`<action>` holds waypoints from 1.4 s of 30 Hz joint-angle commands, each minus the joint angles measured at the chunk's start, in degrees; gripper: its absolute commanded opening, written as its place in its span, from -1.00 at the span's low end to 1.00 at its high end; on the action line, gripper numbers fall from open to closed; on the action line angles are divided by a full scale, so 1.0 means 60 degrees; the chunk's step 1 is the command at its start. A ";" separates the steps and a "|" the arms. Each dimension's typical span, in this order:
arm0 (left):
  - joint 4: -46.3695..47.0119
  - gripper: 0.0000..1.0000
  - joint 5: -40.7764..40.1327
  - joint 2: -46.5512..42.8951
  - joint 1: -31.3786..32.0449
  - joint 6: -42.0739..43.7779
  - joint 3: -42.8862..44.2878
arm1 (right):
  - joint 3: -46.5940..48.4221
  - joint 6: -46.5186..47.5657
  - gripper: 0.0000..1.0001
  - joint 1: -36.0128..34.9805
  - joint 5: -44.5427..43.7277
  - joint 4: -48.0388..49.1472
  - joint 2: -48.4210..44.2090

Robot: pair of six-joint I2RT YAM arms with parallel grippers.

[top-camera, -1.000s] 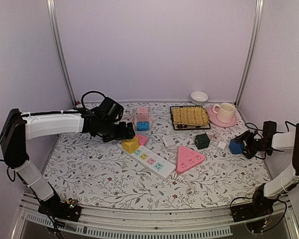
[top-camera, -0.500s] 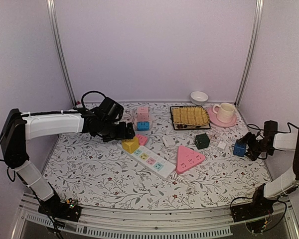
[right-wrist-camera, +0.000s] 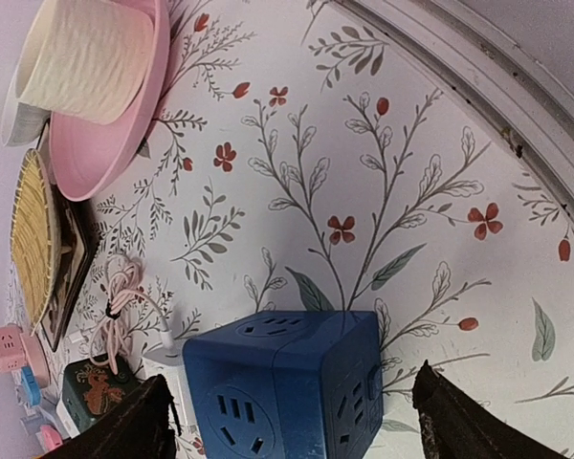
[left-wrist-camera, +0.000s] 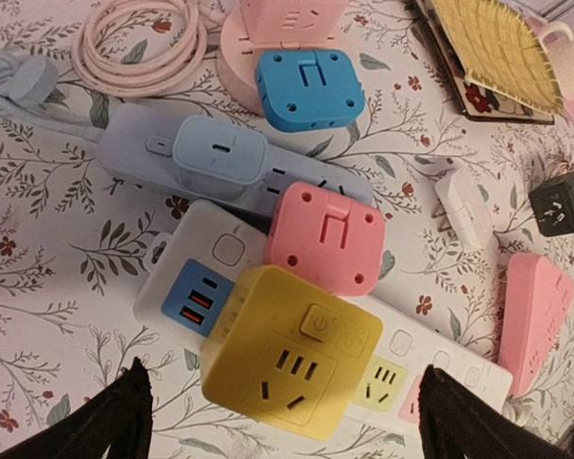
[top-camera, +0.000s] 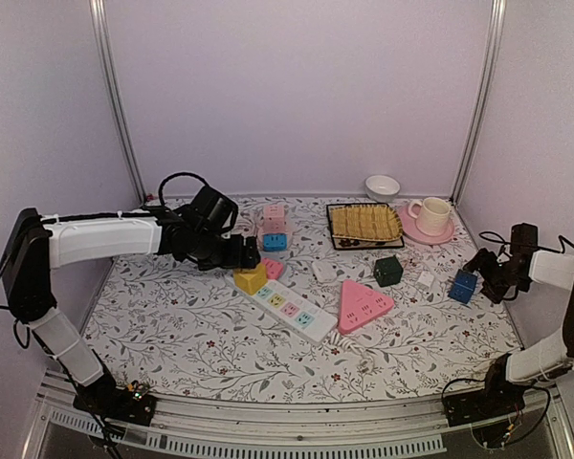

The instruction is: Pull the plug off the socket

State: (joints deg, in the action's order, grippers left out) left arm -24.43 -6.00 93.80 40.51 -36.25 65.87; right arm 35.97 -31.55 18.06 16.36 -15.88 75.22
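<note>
A yellow cube plug (left-wrist-camera: 292, 354) sits plugged into the near end of a white power strip (left-wrist-camera: 450, 368), next to its blue USB panel. In the top view the yellow plug (top-camera: 252, 278) is at the strip's (top-camera: 297, 311) left end. My left gripper (left-wrist-camera: 282, 382) hovers over it, open, one finger (left-wrist-camera: 115, 416) on each side and apart from it. My right gripper (right-wrist-camera: 293, 375) is open at the far right. A blue cube socket (right-wrist-camera: 287, 382) stands on the table just ahead of its fingers.
A pink square plug (left-wrist-camera: 327, 236), a grey-blue strip (left-wrist-camera: 210, 158) and a blue plug (left-wrist-camera: 309, 88) lie just beyond the yellow one. A pink triangular strip (top-camera: 364, 306), dark green cube (top-camera: 387, 271), bamboo tray (top-camera: 364, 225), cup (top-camera: 432, 215) and bowl (top-camera: 383, 185) lie further right.
My right arm has drawn back to the right. The blue cube shifted slightly right with it and now stands free on the table. The left arm has barely moved.
</note>
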 commanded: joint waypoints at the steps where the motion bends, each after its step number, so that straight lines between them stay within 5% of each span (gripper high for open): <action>1: -0.0077 0.94 0.0173 0.0390 0.0145 0.0882 0.0569 | 0.0338 0.0468 0.77 -0.0019 -0.0154 -0.0262 -0.0422; 16: -0.0465 0.91 -0.0213 0.1769 0.0176 0.2639 0.1228 | 0.1779 0.0848 0.86 -0.2297 -0.0798 -0.1162 -0.0646; 25: -0.0747 0.59 -0.0225 0.2062 0.0431 0.3258 0.1324 | 0.2437 0.0928 0.88 -0.4510 -0.1118 -0.1705 -0.0719; 34: -0.1579 0.20 -0.0644 0.1932 0.1215 0.2480 0.1417 | 0.2452 0.1545 0.90 -0.6185 -0.1090 -0.1964 -0.0952; 42: -0.2837 0.04 -0.1177 0.1901 0.2637 0.0795 0.1680 | 0.2145 0.1231 0.91 -0.8546 -0.1242 -0.1864 -0.1117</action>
State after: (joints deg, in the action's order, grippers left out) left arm -34.92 -11.25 105.56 51.40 -25.63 74.22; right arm 49.43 -23.53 -27.79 9.98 -27.07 70.19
